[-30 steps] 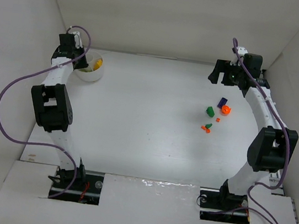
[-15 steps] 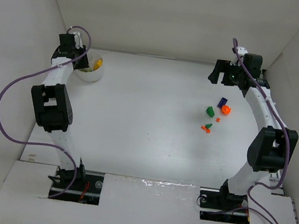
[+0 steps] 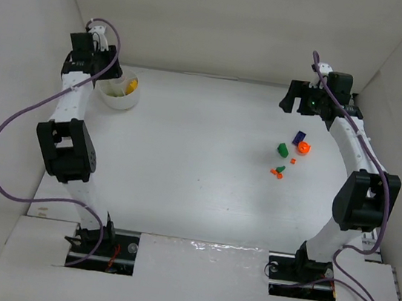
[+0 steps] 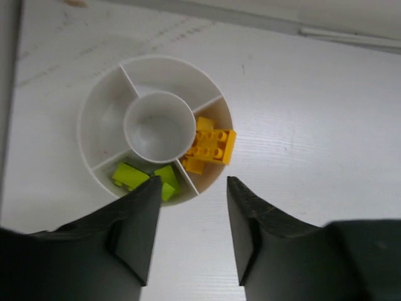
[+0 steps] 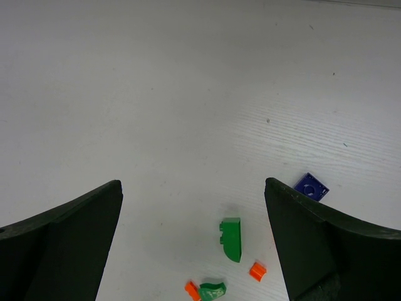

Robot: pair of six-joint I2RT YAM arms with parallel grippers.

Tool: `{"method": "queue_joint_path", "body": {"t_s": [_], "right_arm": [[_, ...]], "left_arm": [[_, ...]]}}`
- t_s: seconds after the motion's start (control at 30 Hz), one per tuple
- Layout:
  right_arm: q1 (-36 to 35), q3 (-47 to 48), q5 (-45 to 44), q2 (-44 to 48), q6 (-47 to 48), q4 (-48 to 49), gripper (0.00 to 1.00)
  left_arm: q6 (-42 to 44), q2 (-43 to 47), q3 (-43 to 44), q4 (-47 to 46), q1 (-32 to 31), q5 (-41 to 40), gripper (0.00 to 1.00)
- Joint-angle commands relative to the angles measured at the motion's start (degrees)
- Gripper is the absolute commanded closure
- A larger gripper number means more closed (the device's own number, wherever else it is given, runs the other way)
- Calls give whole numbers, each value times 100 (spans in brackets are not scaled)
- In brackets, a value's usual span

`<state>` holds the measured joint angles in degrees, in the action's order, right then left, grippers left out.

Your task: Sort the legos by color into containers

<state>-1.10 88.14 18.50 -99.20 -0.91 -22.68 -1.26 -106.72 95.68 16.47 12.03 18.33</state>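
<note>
The white sectioned bowl [image 3: 121,93] stands at the far left. In the left wrist view the bowl [image 4: 100,119] holds yellow bricks [image 4: 211,148] in one section and lime green bricks [image 4: 130,175] in another. My left gripper [image 4: 192,185] is open and empty, above the bowl's near rim; it also shows in the top view [image 3: 85,67]. Loose legos lie at the right: a dark blue one [image 3: 298,136], an orange one [image 3: 304,146], green ones [image 3: 282,148] and small orange bits [image 3: 275,174]. My right gripper [image 5: 192,184] is open and empty, high above a green brick [image 5: 231,238] and the blue brick [image 5: 311,187].
White walls close in the table on the left, back and right. Purple cables loop off both arms [image 3: 9,131]. The right gripper [image 3: 303,103] hangs near the back right wall.
My left gripper has risen and drawn back toward the far left corner, so the bowl shows more fully. The right arm and the loose legos have not moved.
</note>
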Motion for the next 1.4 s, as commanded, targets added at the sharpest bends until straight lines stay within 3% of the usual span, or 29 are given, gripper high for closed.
{"method": "queue_joint_path", "body": {"t_s": [0.0,0.2,0.3,0.73,1.07,1.37], "right_arm": [[-13,151,162,-29,12,70,0],[-13,151,215,-82,12,70,0],[-13,151,215,-82,12,70,0],[-13,204,268,-135,12,70,0],[-65,204,268,-135,12,70,0],[-65,257,268,-188,12,18,0]], "left_arm": [[117,91,766,31,167,-443,55],[362,-411,1697,155,221,-1050,22],[442,-736,2129,313,221,-1278,14],[504,-1440,2596,480,388,-1516,10],[574,-1493,2245,735,546,-1446,10],[688,-1554,2069,1104,669,-1051,4]]}}
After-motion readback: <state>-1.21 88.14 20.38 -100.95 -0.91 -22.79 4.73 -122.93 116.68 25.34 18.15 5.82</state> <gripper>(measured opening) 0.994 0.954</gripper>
